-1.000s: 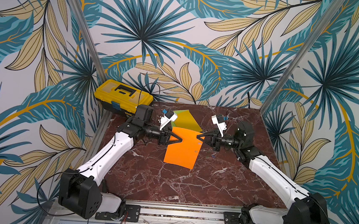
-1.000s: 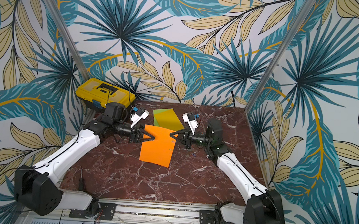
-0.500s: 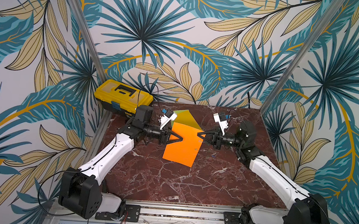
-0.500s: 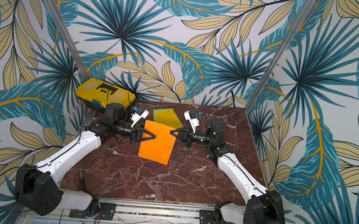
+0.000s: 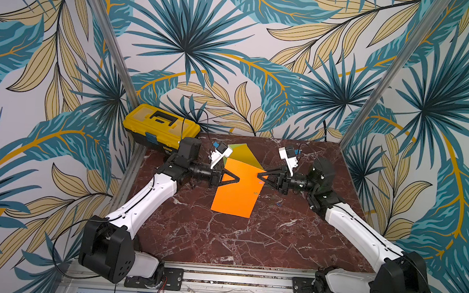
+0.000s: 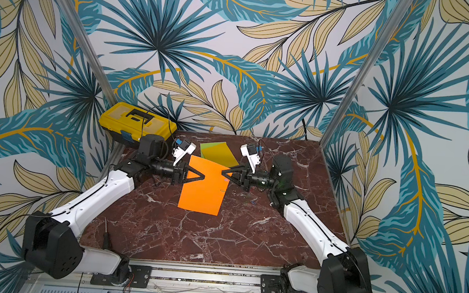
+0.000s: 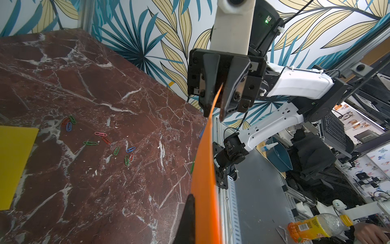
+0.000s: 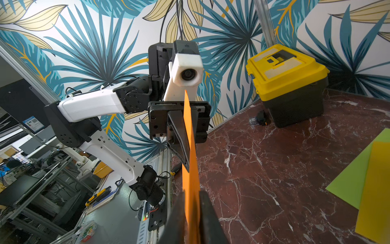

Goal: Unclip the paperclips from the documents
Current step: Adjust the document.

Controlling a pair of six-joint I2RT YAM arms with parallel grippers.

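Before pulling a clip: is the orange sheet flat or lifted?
Lifted: the left claw pinches the orange sheet above the table; lower edge contact unclear.

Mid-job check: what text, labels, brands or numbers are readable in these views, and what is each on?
No text reads clearly in any view.
Strip label on the yellow toolbox: too small to read.
Label and barcode on the orange bottle: blurred.
Small mark atop the left wrist camera: too small to read.
No print visible on the orange sheet, green sheet or yellow sheet.
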